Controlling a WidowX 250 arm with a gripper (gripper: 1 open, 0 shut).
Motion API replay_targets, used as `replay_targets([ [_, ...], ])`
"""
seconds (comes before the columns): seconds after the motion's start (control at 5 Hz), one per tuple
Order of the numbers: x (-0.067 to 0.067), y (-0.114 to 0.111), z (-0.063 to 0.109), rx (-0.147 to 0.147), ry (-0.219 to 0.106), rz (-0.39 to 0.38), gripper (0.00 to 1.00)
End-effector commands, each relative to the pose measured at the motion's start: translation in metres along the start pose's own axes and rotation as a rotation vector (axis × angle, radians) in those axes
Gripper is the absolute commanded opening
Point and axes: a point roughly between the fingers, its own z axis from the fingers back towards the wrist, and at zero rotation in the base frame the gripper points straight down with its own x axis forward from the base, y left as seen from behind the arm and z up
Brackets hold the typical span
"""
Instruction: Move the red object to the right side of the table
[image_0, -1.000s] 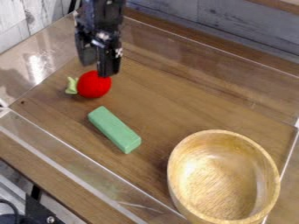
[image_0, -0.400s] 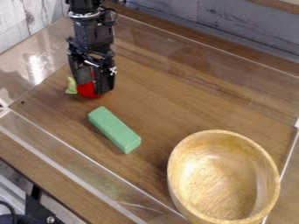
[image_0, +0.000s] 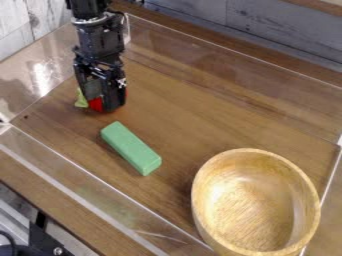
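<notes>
The red object (image_0: 107, 98) lies on the left part of the brown wood-grain table (image_0: 214, 110). Only a sliver of its red body and its yellow-green tip show, because my black gripper (image_0: 102, 99) stands over it, pointing steeply down. The jaws are open and straddle the fruit, one finger on each side. Whether the fingers touch it I cannot tell.
A green rectangular block (image_0: 131, 148) lies just in front of the gripper. A round wooden bowl (image_0: 257, 205) fills the front right corner. Low clear acrylic walls (image_0: 80, 185) edge the tabletop.
The gripper has come down and shifted left, from above and behind the red fruit to around it. The fruit, once plainly seen, is now mostly covered. The jaws stayed open.
</notes>
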Motion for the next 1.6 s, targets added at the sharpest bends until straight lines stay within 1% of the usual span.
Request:
replay_targets([
  [0.0, 0.002, 0.001, 0.014, 0.009, -0.039, -0.026, 1.00],
  [0.4, 0.009, 0.001, 0.014, -0.048, -0.067, 0.049, 1.00],
  [0.8, 0.010, -0.007, 0.017, -0.090, -0.025, -0.026, 1.00],
  [1.0, 0.021, -0.021, 0.010, -0.112, -0.010, -0.058, 1.00],
  [1.2, 0.027, -0.024, 0.017, -0.109, -0.013, -0.033, 0.00],
  [1.4, 0.044, -0.042, 0.036, -0.091, -0.026, 0.007, 0.00],
])
